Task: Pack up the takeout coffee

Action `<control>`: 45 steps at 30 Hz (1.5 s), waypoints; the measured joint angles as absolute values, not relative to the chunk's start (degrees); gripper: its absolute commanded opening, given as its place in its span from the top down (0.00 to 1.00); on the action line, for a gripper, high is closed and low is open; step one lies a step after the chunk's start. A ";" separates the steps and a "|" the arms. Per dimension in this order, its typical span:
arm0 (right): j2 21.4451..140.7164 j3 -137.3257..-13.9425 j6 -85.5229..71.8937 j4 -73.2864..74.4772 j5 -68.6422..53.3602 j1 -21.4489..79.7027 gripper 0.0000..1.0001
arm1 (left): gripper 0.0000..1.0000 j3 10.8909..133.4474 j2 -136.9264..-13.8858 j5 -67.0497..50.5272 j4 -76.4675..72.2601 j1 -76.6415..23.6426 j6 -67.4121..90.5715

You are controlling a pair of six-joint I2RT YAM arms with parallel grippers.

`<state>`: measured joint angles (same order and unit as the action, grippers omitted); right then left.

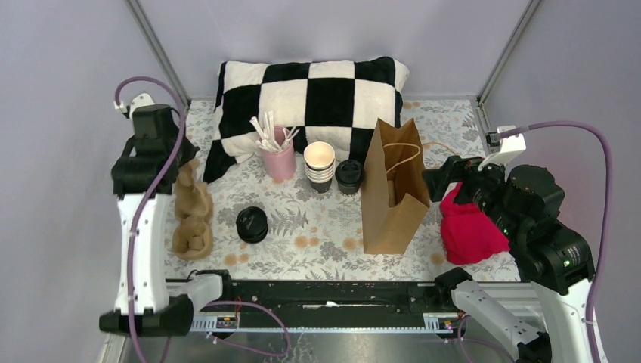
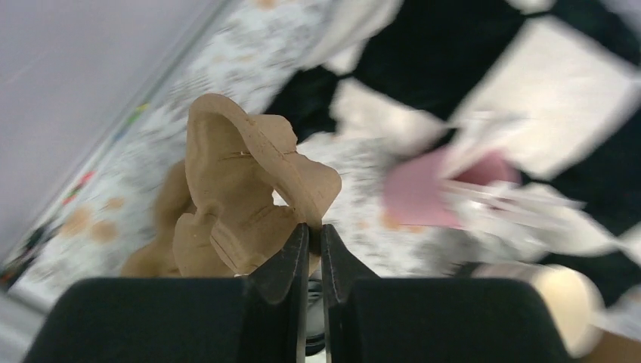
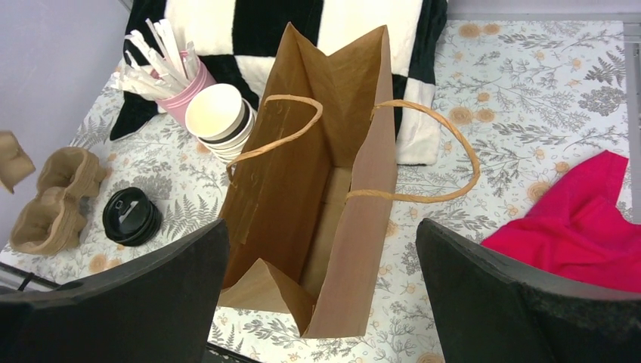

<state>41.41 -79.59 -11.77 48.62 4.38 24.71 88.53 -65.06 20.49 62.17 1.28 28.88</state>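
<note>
Takeout coffee (image 1: 349, 175) stands upright toward the counter's back edge, between the cup stack (image 1: 320, 162) and the paper bag (image 1: 393, 189). My right gripper (image 3: 321, 234), spread wide above the bag, is nearer, but the bag stands between them. My left gripper (image 2: 314, 227), near the left edge, pinches a cardboard carrier (image 2: 242, 181).

Matt paper, plastic-lidded takeout coffee (image 1: 349, 175); brown paper bag (image 3: 332, 189); plush cloth pillow (image 1: 317, 83); rough pulp carrier (image 2: 242, 189).
</note>
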 measured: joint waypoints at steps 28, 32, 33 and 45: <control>71.26 -93.51 -14.00 25.93 -28.67 28.51 0.00 | 1.00 78.26 -62.11 -35.94 -23.00 1.02 84.38; 76.60 -93.73 -8.58 24.12 -26.37 34.65 0.00 | 1.00 78.15 -65.10 -34.24 -24.32 1.02 94.98; 77.21 -93.56 -6.35 23.27 -25.43 36.07 0.01 | 1.00 76.99 -65.56 -33.80 -25.82 1.02 97.89; 66.24 -64.64 24.23 -14.41 -28.23 38.59 0.33 | 1.00 71.02 -66.96 -33.06 -31.94 2.57 116.77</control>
<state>66.24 -64.64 24.23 -14.41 -28.23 38.59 71.02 -66.96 -33.06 -31.94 2.57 116.77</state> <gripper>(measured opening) 0.697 0.101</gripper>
